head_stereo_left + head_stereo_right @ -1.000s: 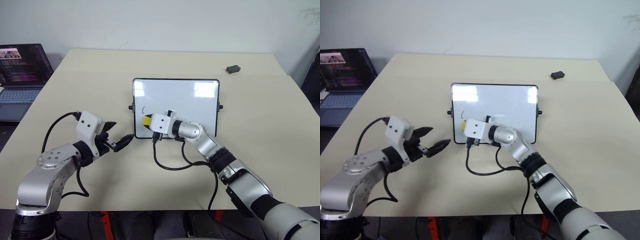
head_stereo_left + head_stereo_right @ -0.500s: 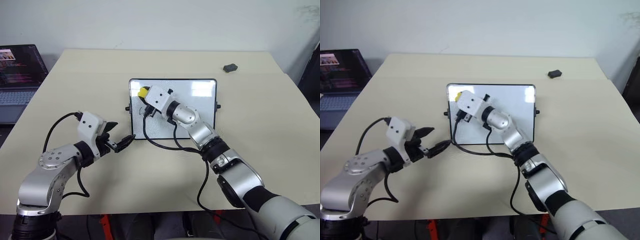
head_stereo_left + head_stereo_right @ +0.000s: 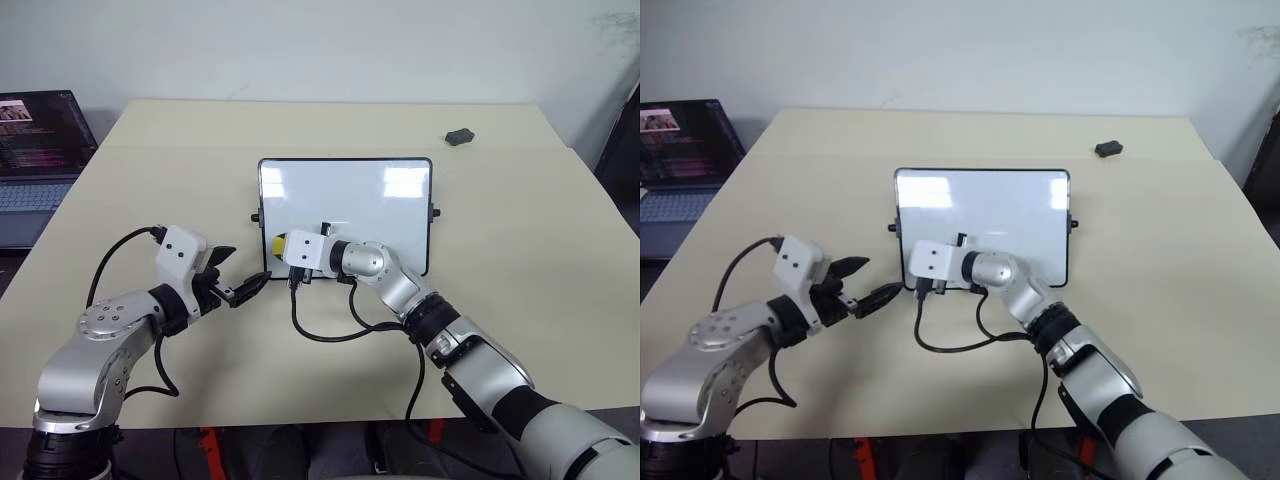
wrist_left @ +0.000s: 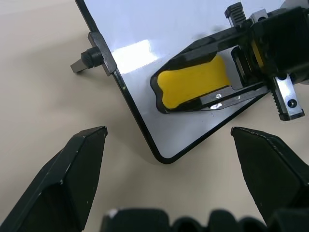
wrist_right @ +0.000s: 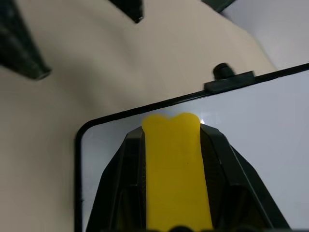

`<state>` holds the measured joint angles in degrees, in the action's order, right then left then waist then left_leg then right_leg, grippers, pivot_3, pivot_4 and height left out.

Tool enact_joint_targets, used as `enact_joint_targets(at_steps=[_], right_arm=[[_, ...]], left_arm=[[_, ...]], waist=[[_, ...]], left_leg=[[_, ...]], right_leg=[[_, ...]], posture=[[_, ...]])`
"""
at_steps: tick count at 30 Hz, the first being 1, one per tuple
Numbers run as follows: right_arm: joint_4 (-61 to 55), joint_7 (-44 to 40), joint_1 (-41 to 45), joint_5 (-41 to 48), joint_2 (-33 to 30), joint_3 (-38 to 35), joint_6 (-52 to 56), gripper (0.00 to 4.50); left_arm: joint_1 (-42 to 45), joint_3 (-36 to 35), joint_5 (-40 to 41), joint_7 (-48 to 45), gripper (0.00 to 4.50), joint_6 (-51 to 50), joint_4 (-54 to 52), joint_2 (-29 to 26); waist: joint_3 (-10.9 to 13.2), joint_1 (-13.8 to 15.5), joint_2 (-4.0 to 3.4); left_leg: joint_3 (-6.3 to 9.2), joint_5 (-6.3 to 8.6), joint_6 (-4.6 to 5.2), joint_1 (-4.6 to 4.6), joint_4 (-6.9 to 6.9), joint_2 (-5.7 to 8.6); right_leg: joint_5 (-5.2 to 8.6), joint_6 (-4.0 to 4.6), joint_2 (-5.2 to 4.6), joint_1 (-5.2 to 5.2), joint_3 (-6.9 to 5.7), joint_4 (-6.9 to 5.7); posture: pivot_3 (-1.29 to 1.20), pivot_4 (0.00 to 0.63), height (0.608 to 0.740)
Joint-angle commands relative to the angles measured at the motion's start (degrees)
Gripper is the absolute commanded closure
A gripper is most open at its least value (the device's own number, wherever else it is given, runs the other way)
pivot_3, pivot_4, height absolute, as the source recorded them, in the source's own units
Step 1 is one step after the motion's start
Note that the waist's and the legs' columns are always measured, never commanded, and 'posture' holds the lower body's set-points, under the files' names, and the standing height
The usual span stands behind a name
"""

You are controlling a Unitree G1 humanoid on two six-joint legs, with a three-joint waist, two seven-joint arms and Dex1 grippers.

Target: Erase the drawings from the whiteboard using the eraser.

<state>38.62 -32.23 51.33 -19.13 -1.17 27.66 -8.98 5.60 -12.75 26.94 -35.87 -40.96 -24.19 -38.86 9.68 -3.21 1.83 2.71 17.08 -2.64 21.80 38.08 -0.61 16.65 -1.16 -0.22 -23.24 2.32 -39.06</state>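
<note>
— Where is the whiteboard [image 3: 345,213]?
— It lies flat in the middle of the table [image 3: 540,260].
— And the eraser [image 4: 194,89]?
— It is on the whiteboard, at the near left corner. The right tool [image 4: 227,89] is clamped on it and reaches in from the right.
— Where is the left tool [image 3: 243,291]?
— It is over the table, just left of that same corner and a bit nearer to the robot. Its tips are spread apart, and it is not touching the board.
— What else is on the table?
— A small lump [image 3: 460,136] sits far back on the right, well apart from the board. A laptop [image 3: 40,150] stands off the table's far left side.
</note>
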Motion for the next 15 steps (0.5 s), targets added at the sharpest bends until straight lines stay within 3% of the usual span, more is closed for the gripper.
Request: enact_joint_targets(at_steps=[1, 8, 12, 15], right_arm=[[0.0, 5.8, 2.4, 0.1, 0.7, -3.4, 1.1, 3.35], [3.7, 18.4, 8.6, 1.2, 2.3, -9.5, -1.7, 3.36], [4.9, 15.9, 8.1, 1.2, 2.7, -8.4, -1.8, 3.36], [3.6, 9.6, 5.2, 1.0, 2.5, -5.5, -0.9, 3.36]], left_arm=[[0.7, 0.2, 0.4, -0.4, 0.0, 0.7, -1.4, -0.4], [0.3, 0.4, 0.3, -0.1, 0.0, 0.7, -1.7, -0.2], [0.1, 0.5, 0.5, 0.1, 0.0, 0.6, -1.9, -0.1], [0.0, 0.5, 0.6, 0.2, 0.0, 0.6, -2.0, -0.1]], waist=[[0.0, 0.0, 0.0], [0.0, 0.1, -0.01], [0.0, -0.1, -0.01], [0.0, -0.2, 0.0]], left_leg=[[0.0, 0.0, 0.0, 0.0, 0.0, 0.0], [0.0, -0.09, -0.19, 0.06, -0.01, 0.0], [-0.02, -0.07, -0.21, 0.1, -0.12, -0.01], [-0.05, -0.07, -0.2, 0.14, -0.12, -0.02]], right_leg=[[0.0, 0.0, 0.0, 0.0, 0.0, 0.0], [0.0, 0.0, 0.0, -0.03, 0.0, 0.04], [0.0, 0.0, 0.0, -0.06, 0.0, 0.04], [0.0, 0.0, 0.0, -0.07, 0.02, 0.03]], posture=[[0.0, 0.15, 0.74], [0.0, 0.15, 0.74], [0.0, 0.15, 0.74], [0.0, 0.15, 0.74]])
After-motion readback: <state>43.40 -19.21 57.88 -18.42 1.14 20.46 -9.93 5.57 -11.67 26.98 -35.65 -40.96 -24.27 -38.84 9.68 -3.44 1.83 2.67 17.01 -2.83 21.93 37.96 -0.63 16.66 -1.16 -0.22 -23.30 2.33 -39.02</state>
